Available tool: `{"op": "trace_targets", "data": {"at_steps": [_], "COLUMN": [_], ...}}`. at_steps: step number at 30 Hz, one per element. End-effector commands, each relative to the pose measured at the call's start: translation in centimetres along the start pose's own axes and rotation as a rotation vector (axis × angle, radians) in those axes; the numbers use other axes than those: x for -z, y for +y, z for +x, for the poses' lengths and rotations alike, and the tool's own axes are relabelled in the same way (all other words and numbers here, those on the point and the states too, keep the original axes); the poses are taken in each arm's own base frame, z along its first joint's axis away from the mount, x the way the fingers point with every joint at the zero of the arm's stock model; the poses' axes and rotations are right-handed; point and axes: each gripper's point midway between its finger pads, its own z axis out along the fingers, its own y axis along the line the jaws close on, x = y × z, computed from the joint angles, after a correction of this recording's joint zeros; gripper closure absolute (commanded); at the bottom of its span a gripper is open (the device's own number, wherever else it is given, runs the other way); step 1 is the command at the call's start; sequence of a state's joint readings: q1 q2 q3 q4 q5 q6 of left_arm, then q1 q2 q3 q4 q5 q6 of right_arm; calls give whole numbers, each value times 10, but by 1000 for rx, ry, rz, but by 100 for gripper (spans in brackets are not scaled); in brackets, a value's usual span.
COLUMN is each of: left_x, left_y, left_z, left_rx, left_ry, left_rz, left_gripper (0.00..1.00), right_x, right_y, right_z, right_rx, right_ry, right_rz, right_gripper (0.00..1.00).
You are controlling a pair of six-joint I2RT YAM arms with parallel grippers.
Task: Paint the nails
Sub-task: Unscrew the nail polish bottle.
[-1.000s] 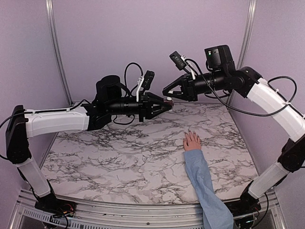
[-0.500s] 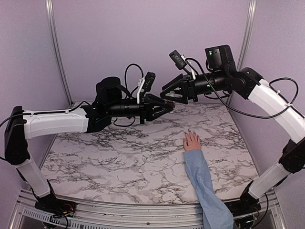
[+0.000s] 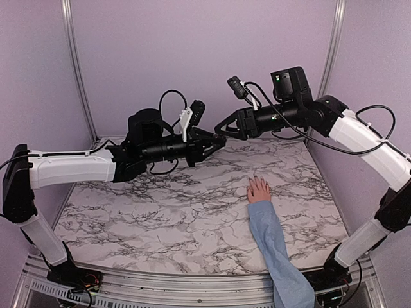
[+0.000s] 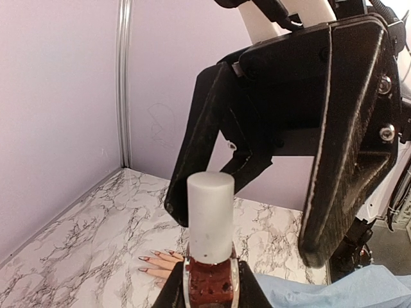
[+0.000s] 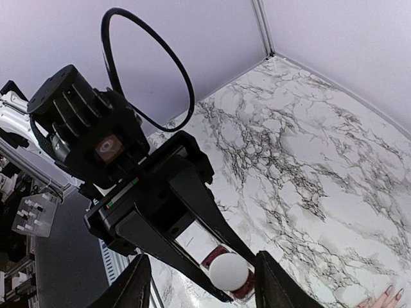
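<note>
Left wrist view is showing what the top view is hiding: left gripper [image 3: 217, 141] clamping a dark-red polish bottle [image 4: 210, 285], white cap [image 4: 210, 215] up, right gripper [image 3: 221, 127] gaping around it. Nails [image 3: 255, 176] are resting on the marble table [image 3: 160, 212] below.

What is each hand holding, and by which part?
The left hand grips the nail polish bottle by its dark red body, white cap up. The right hand is open around the cap, empty.

Your left pincer [image 3: 217, 141] is clamped on a bottle [image 4: 210, 218], arm stretched level; your right pincer [image 3: 221, 125] faces it tip to tip, jaws parted
</note>
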State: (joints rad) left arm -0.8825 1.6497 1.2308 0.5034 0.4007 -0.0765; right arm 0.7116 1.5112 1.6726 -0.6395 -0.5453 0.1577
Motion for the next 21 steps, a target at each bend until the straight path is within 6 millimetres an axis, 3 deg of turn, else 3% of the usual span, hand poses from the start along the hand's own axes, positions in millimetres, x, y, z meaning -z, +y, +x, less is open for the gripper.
{"op": "trace_targets", "data": {"at_steps": [1,7,11,15,21], "left_x": [7,7,9,11,15], "left_y": [-1,-3,-15,-30,-53], "left_z": [-22,-21,-23,-28,-39], "left_rx": [-53,-59,-63,-54,-18], "left_ry": [-38,-32,-34,-46,-73], "left_rz": [-33,-35,30,118,264], "left_gripper": [100,100,100,100,100], "right_x": [4,0,-1,3,15], "right_y": [1,-2,2,14,41], "right_z": [-17,-14,-14,-16,-20], "right_rx": [-18,8,47,128,300], "right_ry": [-43,-24,-20,-27,-56], "right_rz": [23,29,7,-50,-165], "right_gripper": [52,75,89,97,100]}}
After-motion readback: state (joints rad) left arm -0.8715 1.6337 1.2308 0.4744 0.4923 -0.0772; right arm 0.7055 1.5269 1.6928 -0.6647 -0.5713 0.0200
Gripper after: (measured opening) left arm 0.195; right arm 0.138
